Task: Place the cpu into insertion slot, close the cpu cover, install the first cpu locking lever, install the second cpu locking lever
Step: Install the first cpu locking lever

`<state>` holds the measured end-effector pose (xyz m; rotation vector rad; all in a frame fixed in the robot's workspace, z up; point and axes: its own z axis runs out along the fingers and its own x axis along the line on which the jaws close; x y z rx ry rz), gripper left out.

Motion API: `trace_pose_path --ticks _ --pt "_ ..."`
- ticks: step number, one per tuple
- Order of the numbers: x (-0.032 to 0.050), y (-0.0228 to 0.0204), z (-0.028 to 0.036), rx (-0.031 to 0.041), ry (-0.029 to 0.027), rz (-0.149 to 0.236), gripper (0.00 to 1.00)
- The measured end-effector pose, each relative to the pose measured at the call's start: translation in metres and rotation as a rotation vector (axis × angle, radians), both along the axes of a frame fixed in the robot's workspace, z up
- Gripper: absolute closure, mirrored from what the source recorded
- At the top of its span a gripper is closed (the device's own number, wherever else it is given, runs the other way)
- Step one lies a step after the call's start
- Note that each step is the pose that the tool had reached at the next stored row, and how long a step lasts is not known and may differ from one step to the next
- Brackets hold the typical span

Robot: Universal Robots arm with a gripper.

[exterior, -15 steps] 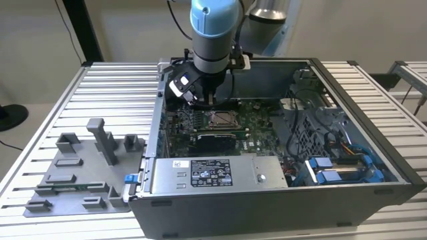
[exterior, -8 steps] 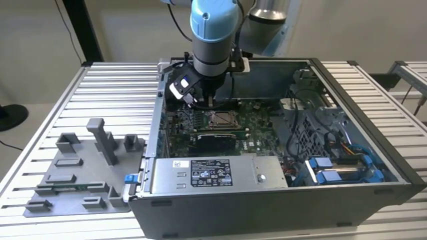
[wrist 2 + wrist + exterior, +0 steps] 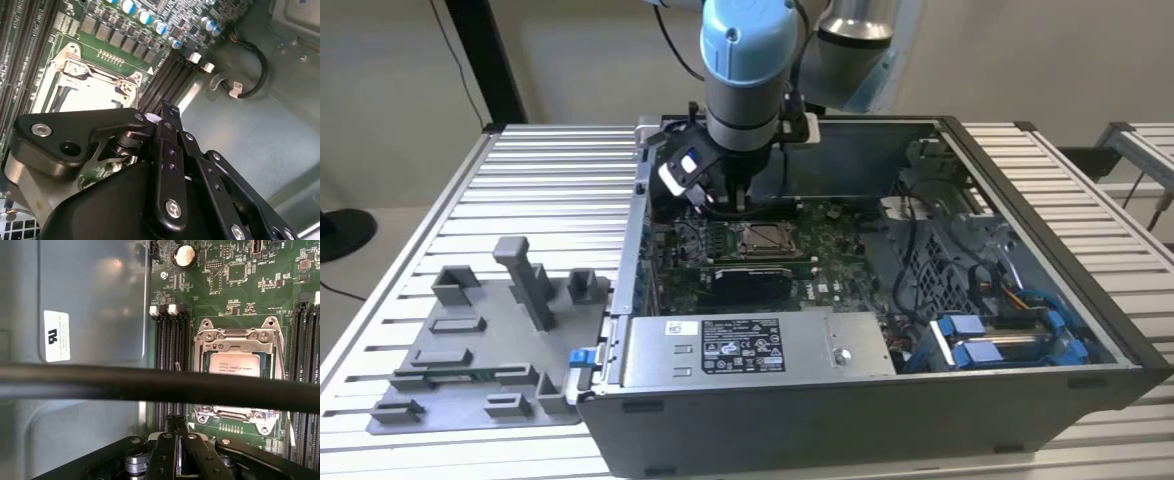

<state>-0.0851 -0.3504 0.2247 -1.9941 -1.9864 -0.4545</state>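
Hovering closed on nothing, the claw (image 3: 175, 421) is just beside the chip (image 3: 234, 362), which lies framed under its metal cover (image 3: 235, 335).

An open grey computer case (image 3: 854, 420) sits on a slatted metal table (image 3: 547, 180). Inside, a silver power supply box (image 3: 734, 345) lies along the wall nearest the exterior camera. Blue drive caddies (image 3: 1001, 345) sit toward the exterior view's right. On the exterior view's left, a grey fixture plate (image 3: 400, 400) carries upright holders. In the first wrist view, black memory slots (image 3: 170, 340) run along the green board, a coin battery (image 3: 186, 256) sits past their ends, and a white label (image 3: 56, 336) is stuck to the case wall.
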Motion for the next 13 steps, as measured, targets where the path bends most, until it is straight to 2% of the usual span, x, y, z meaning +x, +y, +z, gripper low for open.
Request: trace_pose_path --ticks 3,8,13 --pt "0.0 -0.0006 0.0031 0.004 0.0095 -0.017 1.0" --pt "-0.0001 -0.0012 0.0073 0.0046 0.0315 -0.037 1.0" --pt "0.0 -0.0016 0.0073 0.011 0.0332 -0.079 1.0"
